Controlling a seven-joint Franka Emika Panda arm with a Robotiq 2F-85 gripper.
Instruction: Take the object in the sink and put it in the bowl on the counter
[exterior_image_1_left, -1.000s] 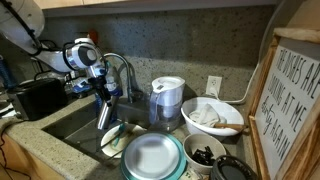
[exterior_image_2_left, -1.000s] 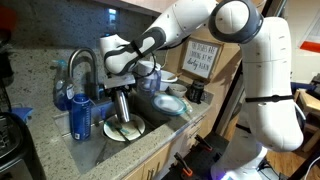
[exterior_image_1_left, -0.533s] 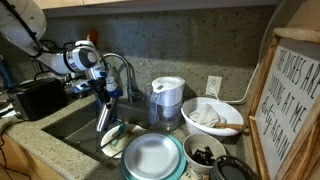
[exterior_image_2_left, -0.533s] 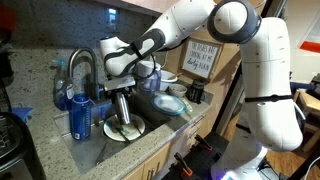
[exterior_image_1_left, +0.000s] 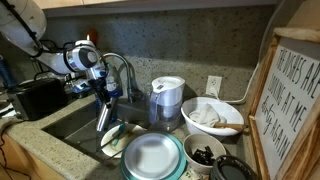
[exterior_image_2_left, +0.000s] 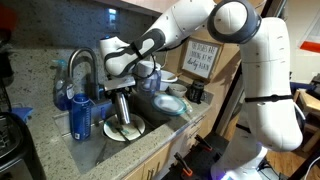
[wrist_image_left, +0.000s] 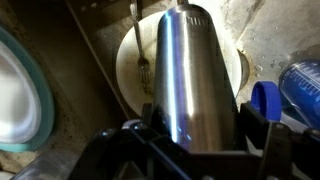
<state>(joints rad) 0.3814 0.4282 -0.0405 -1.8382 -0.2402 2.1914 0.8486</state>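
Silver metal tumbler (wrist_image_left: 195, 80) is roughly upright in the sink (exterior_image_1_left: 72, 125), above a pale plate (wrist_image_left: 128, 90), with my gripper (exterior_image_2_left: 121, 90) clamped around it. I judge the grasp made. Lifting it across to the bowl on the counter (exterior_image_1_left: 35, 148) remains.

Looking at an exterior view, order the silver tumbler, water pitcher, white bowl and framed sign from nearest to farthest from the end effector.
In an exterior view, counting from the end effector:
1. silver tumbler: gripped in it, over the sink.
2. water pitcher: just beside the sink.
3. white bowl: past the pitcher.
4. framed sign: at the picture's far edge.
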